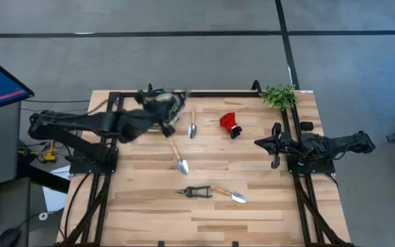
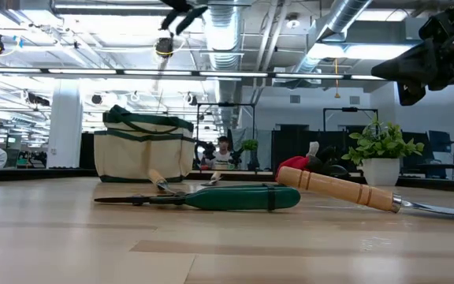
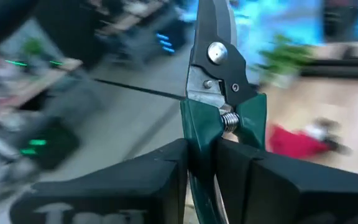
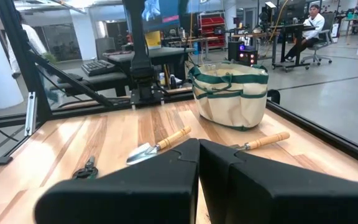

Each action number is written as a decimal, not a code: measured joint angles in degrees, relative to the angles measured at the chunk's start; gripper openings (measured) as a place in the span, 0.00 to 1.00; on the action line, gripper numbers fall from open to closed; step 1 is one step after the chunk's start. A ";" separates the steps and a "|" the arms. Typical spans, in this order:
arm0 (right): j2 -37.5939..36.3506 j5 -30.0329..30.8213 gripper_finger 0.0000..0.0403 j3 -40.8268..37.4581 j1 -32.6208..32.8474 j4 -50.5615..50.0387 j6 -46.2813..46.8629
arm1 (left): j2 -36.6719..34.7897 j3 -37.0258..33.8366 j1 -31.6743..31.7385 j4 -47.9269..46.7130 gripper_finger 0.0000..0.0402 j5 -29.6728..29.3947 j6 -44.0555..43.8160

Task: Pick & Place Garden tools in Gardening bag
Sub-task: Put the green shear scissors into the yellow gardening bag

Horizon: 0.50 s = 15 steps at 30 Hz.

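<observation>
My left gripper (image 3: 216, 155) is shut on green-handled pruning shears (image 3: 213, 68), high above the table's far left part, by the beige, green-trimmed gardening bag (image 2: 144, 154). In the high view that gripper (image 1: 164, 108) covers most of the bag. On the table lie three wooden-handled trowels (image 1: 192, 123) (image 1: 178, 158) (image 1: 228, 194), a second pair of shears (image 1: 196, 192) and a red glove (image 1: 230, 123). My right gripper (image 4: 197, 155) waits shut at the right edge. My left gripper pinches the shears between its two fingers by the green handles (image 3: 197, 134), just below the pivot and spring. The silver blades stick out past the fingertips, in line with the fingers. The shears are lifted clear of the table.
A leafy potted plant (image 1: 278, 96) stands at the far right corner. A dark frame rail (image 1: 184, 94) runs along the far edge. The near half of the table holds only the shears and one trowel. People sit in the room beyond.
</observation>
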 joint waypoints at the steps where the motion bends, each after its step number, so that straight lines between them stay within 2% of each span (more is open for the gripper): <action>1: -0.02 0.04 0.00 0.00 0.00 0.00 0.00 | -0.58 0.00 0.77 -0.11 0.11 -0.74 1.46; 5: -0.02 0.11 0.00 -0.02 0.00 0.06 0.00 | -0.86 -0.04 5.93 4.01 0.11 -0.47 7.06; 10: -0.02 0.09 0.00 -0.02 0.00 0.05 0.02 | 1.51 -0.08 13.90 9.02 0.11 7.67 9.94; 13: -0.02 0.10 0.00 -0.02 0.05 0.05 0.02 | 3.65 -1.53 18.20 9.61 0.11 10.21 9.95; 15: -0.01 0.07 0.00 -0.02 0.06 0.02 0.02 | 5.10 -3.42 20.50 10.00 0.11 9.60 9.95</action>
